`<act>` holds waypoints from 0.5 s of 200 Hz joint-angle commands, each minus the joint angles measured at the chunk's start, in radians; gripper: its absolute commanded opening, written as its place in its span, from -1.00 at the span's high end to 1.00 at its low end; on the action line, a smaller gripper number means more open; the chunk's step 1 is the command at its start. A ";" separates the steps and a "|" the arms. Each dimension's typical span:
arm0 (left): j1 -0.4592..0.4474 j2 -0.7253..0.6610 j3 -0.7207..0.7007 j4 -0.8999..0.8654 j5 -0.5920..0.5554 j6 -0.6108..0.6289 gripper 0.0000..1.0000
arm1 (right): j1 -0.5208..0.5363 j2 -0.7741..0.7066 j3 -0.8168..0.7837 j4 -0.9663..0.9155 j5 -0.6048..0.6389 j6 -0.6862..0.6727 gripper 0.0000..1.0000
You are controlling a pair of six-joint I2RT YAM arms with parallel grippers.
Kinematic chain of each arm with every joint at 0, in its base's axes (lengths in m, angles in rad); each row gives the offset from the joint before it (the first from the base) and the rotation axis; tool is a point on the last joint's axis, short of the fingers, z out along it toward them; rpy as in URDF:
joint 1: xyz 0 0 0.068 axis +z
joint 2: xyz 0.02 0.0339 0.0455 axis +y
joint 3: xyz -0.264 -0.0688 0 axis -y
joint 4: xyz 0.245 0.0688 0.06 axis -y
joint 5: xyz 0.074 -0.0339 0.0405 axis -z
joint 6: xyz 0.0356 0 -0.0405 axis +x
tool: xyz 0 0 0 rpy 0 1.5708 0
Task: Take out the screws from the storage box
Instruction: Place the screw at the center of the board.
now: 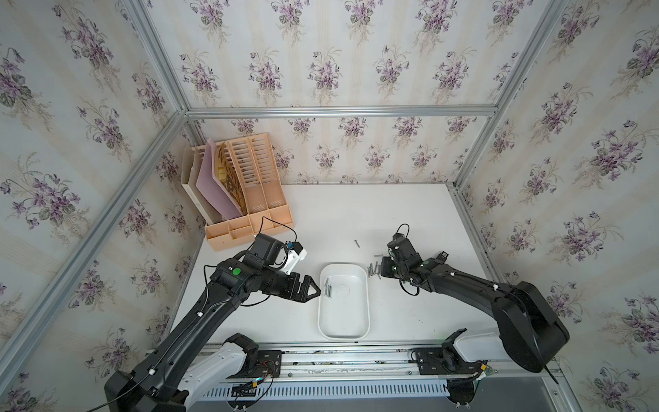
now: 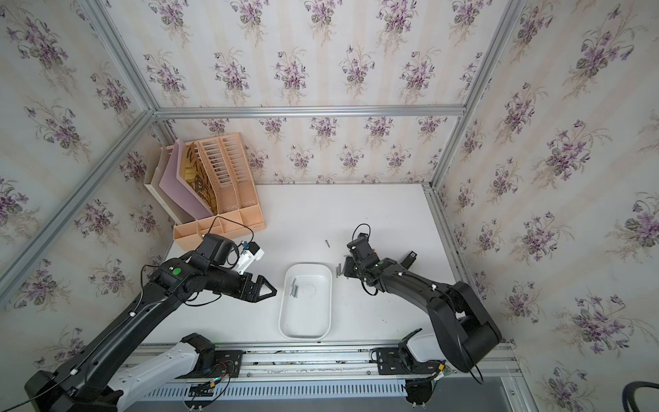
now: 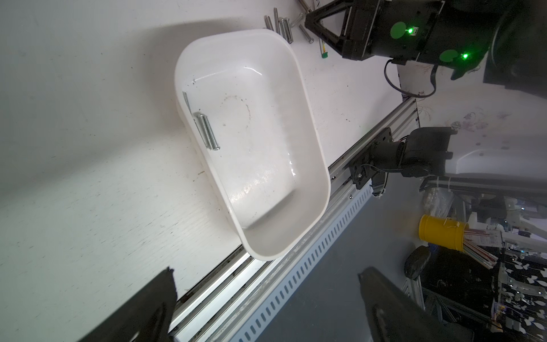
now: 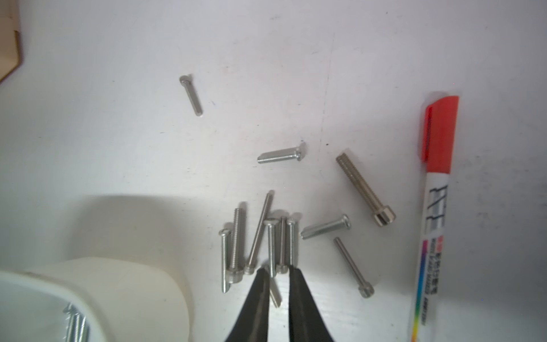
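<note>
Beside the storage box [image 4: 118, 290], the right jaws stand slightly parted among loose screws [image 4: 291, 242]; the left jaws gape empty.

You look into a booth whose walls [image 1: 338, 53] are papered in pale cream stripes with bunches of purple violets. Silver aluminium profiles [image 1: 338, 112] frame its corners and run across the back wall. The bench [image 1: 410, 221] is white and matte, lightly scuffed, and evenly lit with soft shadows. At its back left corner stands a peach-orange file organiser [image 1: 256, 199] with a pink sheet [image 1: 214, 182] leaning in it. Along the front edge you see an aluminium rail [image 1: 338, 360] and a slotted cable duct [image 1: 338, 390]. In the left wrist view, a grey surface [image 3: 340, 281] lies beyond the bench, and a yellow can [image 3: 438, 234] of sticks stands amid clutter.
</note>
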 commanded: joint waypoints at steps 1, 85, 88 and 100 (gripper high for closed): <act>0.000 0.001 0.003 -0.002 -0.004 0.000 -0.99 | 0.044 -0.108 -0.036 0.089 -0.012 -0.030 0.60; -0.004 -0.003 0.005 -0.006 -0.006 0.001 -0.99 | 0.442 -0.121 0.008 0.158 0.164 -0.147 0.53; -0.004 -0.006 0.005 -0.004 -0.004 0.001 -0.99 | 0.452 -0.108 0.014 0.159 0.170 -0.149 0.53; -0.004 -0.008 0.005 -0.004 0.001 0.002 -0.99 | 0.479 -0.056 0.033 0.170 0.175 -0.154 0.53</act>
